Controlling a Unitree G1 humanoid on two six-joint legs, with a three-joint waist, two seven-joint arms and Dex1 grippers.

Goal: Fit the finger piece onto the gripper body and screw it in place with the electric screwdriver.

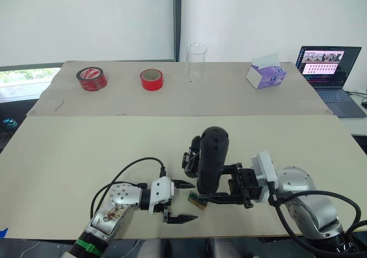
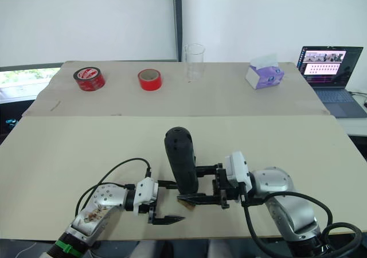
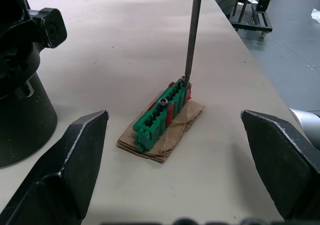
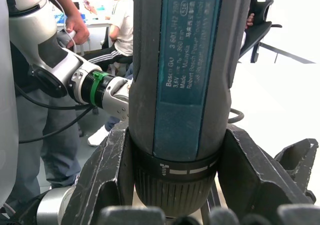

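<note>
I'm clamping the electric screwdriver upright in my right gripper, forearm reaching in low from the right, its thin bit touching the green screw holder. My left gripper is lying spread wide and empty beside that holder, the gripper body sitting just behind

Screw block between open jaws

Office-like lab, paper-covered worktables, open laptop upper right, tape rolls upper left, tissue box, seated person
</note>
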